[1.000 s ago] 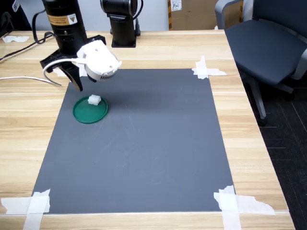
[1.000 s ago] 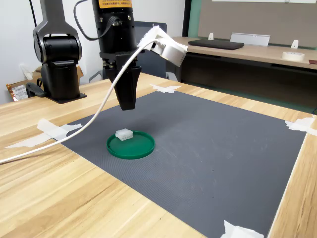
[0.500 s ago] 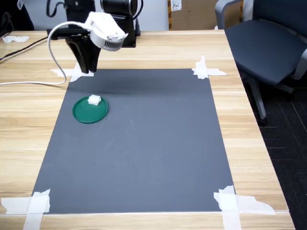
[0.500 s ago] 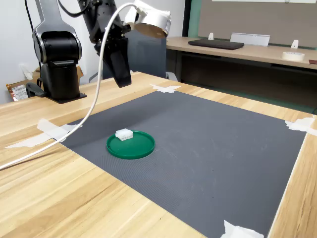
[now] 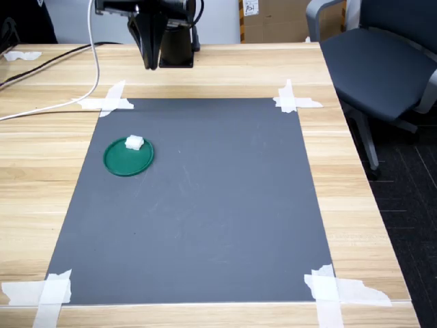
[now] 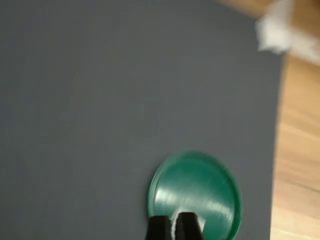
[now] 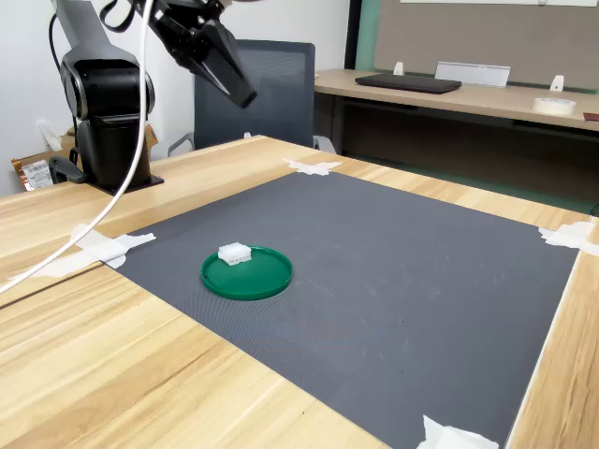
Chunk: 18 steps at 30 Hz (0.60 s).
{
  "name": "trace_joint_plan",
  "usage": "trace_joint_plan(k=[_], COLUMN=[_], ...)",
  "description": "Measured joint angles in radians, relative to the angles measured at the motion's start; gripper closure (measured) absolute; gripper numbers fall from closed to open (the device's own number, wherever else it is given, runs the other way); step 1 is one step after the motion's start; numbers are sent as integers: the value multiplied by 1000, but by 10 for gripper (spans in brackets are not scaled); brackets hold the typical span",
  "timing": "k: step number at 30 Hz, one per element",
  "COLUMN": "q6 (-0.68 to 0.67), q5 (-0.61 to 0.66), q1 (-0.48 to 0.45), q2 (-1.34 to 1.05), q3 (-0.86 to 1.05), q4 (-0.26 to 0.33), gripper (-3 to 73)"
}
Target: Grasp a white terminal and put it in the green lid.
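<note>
Since a second earlier the arm had lifted away from the green lid [image 5: 128, 158] and swung up toward the far edge of the counter [image 5: 205, 68], leaving the lid and its contents where they were. Nearest in the second exterior view lay the wooden counter and the front edge of the dark grey mat [image 7: 393, 281], its corners held down with strips of white tape [image 5: 51, 290]. On the mat, toward the first exterior view's left, sat the green lid, flat, with the white terminal [image 5: 134, 142] resting inside it close to the rim on the side nearest the arm's base; in the second exterior view the terminal [image 7: 235, 252] showed at the lid's [image 7: 247, 273] back left. Nothing was touching either one. In the wrist view the lid [image 6: 200, 190] appeared blurred against the mat, with the terminal partly hidden behind the tips of the two dark fingers [image 6: 159, 229]. Those tips stood close together with only a narrow gap between them and held nothing. Farther back, the gripper [image 7: 245, 96] hung high above the counter in the second exterior view, tilted, well apart from the lid; in the first exterior view it [image 5: 151, 65] pointed down in front of the black arm base [image 5: 176, 48]. A white cable [image 7: 103, 206] trailed from the arm across the counter. Beyond the counter stood an office chair [image 5: 372, 58].
</note>
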Motion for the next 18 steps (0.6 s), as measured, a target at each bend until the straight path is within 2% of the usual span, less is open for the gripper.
trace_joint_plan(k=[4,6,10,18], q6=[0,0,-13,-40], q5=[-199,-281,-371,-332], q1=[0,0,0,0], q2=[-124,-176,-274,-424], q3=[114,160,215,225], q4=[219,298,357,397], gripper=[722,722,722,722])
